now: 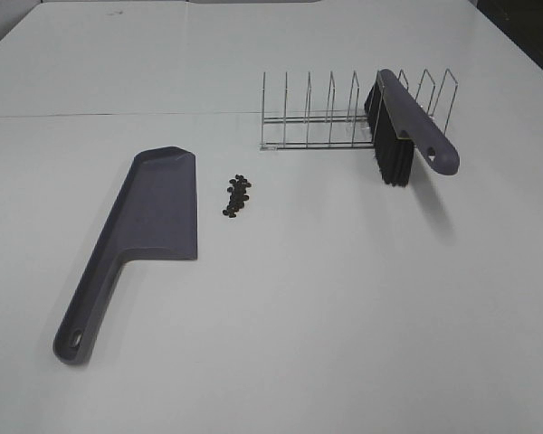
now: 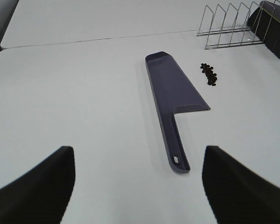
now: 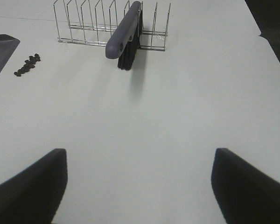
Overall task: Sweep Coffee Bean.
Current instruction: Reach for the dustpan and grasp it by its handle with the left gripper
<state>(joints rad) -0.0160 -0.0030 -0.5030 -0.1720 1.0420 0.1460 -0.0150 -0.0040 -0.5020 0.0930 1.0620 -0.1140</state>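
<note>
Coffee beans point(image 1: 238, 194): small dark ovals in a loose cluster on the matte white table point(image 1: 344, 316), just beside the flat purple plastic dustpan point(image 1: 154, 221). The matching long-handled brush point(image 1: 407, 127), with black bristles, leans in the thin wire rack point(image 1: 317, 117). Left gripper point(image 2: 138, 156) and right gripper point(image 3: 140, 156): dark fingers spread wide, holding nothing.
</note>
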